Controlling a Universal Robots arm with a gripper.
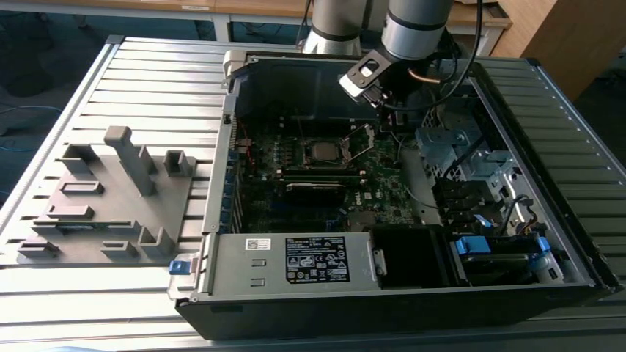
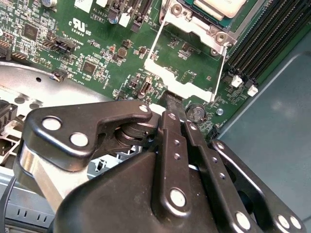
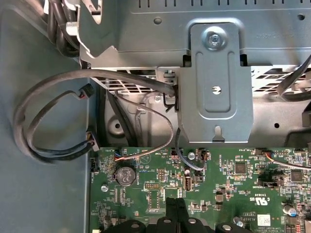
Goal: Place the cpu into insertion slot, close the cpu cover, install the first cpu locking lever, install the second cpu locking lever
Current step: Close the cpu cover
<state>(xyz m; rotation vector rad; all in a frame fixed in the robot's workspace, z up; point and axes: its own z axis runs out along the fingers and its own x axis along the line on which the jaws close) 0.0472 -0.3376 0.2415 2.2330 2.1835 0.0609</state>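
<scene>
Slatted metal desk [image 1: 146, 66] carries an open PC case [image 1: 411, 301], motherboard lying flat inside, w/ a grey moulded fixture tray [image 1: 108, 198] well apart on the exterior view's left. Cpu [image 2: 218, 6] sits in the insertion slot [image 2: 199, 26], pale metal face up, so placing looks done. Cpu cover [image 2: 180, 80] is not yet closed: the frame is swung out from the slot's hinge side and green board shows thru its window. Judgement on handling: cover is prob. thin stamped steel, light and stiff but a bit springy, w/ smooth edges that could slip. It pivots on its hinge only, so best taken or pushed at the free edge opposite the hinge, never across the window. Cpu itself prob. light, rigid and fragile on its underside. It lies flat, and nothing needs to hold it. Claw [image 2: 176, 109] hangs low over the board beside the slot, fingers [image 2: 167, 128] drawn together w/ no visible gap. Tips sit right at the cover's free edge, next to a coin battery [image 2: 196, 112]. Can't tell if the thin lip is nipped between them or only touched. Nothing else is in the claw.
</scene>
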